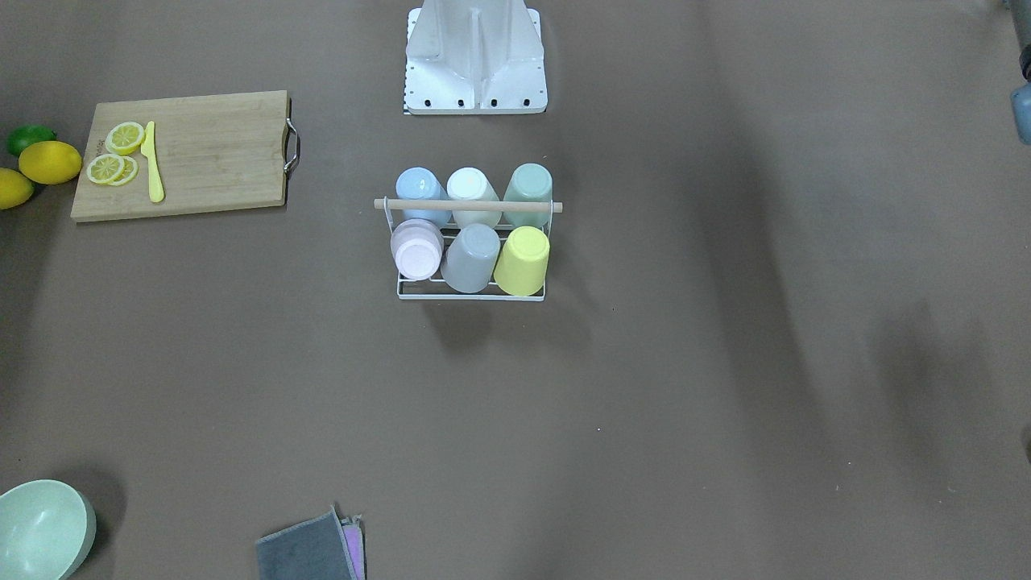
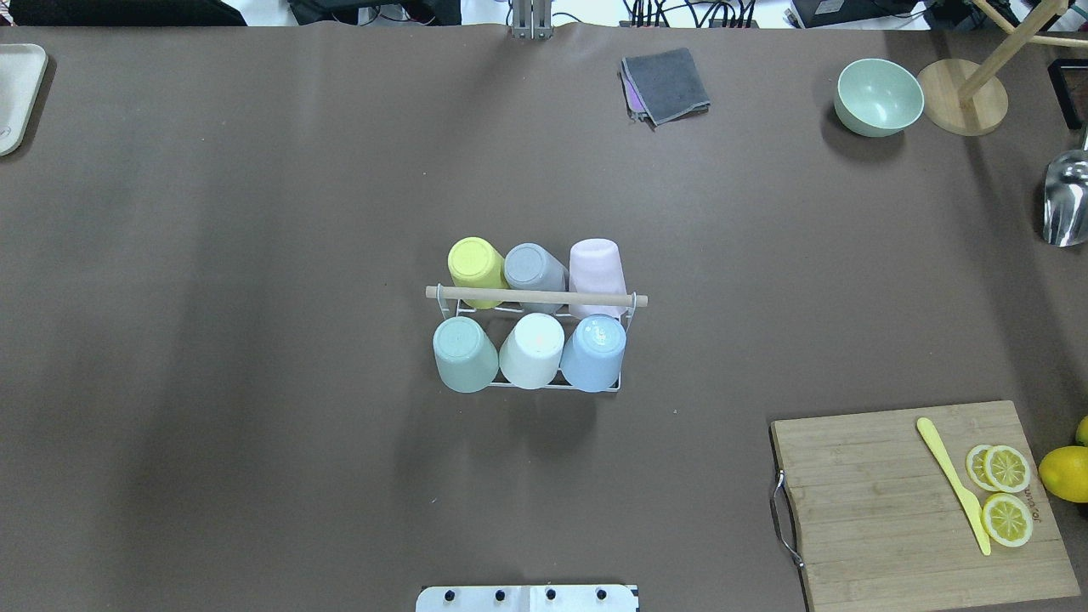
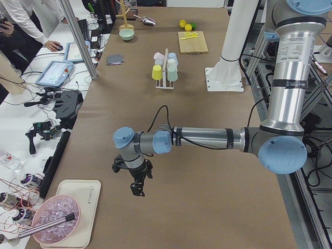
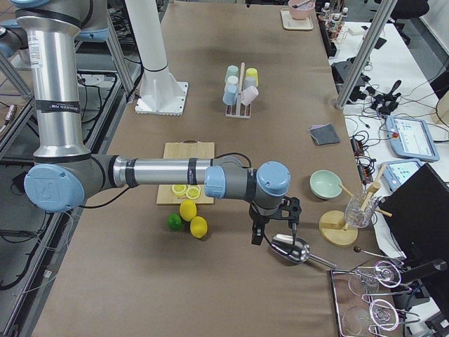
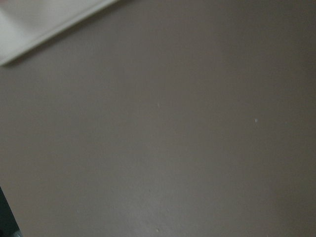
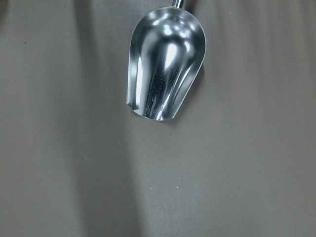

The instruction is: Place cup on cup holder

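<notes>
The cup holder (image 2: pixel 535 297) stands at the middle of the table, well apart from both of my pincers, each of which hangs near its own end of the table with the rack far off along it. Every one of its six places looks filled with an upturned cup: yellow cup (image 2: pixel 476 268), grey cup (image 2: pixel 534 268) and pink cup (image 2: pixel 597 268) on the far side of the wooden handle, green cup (image 2: pixel 463 353), white cup (image 2: pixel 531 350) and blue cup (image 2: pixel 593 353) on my side.

The left gripper (image 3: pixel 138 188) moves over bare table just beside a white tray (image 3: pixel 78 207). The right gripper (image 4: pixel 273 235) hovers above a metal scoop (image 6: pixel 165 64), which lies straight below its wrist camera. The right one stands wide open; the left I see only from a side camera, so I cannot tell how wide it stands, though neither seems to carry a cup.

I find no loose cup anywhere on the table. By my reading the task is not finished: my left gripper is setting off towards the rack, though no free prong remains to take one.
</notes>
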{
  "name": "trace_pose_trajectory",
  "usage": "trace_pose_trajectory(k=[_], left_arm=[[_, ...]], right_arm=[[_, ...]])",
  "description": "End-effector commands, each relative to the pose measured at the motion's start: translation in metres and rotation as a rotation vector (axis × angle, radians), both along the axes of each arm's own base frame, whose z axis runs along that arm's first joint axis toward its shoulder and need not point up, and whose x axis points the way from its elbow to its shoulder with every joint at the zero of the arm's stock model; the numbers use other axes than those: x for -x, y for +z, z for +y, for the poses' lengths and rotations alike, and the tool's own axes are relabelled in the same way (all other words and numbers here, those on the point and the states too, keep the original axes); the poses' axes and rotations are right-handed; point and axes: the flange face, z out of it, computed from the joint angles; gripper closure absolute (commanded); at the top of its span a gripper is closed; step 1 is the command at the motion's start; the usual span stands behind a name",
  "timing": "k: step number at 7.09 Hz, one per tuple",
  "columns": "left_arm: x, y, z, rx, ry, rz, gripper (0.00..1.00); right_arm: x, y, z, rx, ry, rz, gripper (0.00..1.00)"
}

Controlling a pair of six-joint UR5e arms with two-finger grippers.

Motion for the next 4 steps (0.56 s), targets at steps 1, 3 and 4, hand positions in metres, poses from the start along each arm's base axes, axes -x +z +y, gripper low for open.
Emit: trace_pose_trajectory(k=[1,3,4], left_arm=[[-0.005,0.010,0.020,0.113,-0.063,0.080,0.03],[-0.005,0.015,0.037,0.090,-0.081,0.102,0.03],[-0.005,0.022,0.036,0.052,-0.099,0.103,0.03]], right_arm=[[-0.003,0.002,0.000,0.004,0.005,0.036,0.01],[-0.001,0.001,-0.005,-0.001,0.001,0.035,0.01],[-0.001,0.001,-0.005,0.001,0.001,0.032,0.01]])
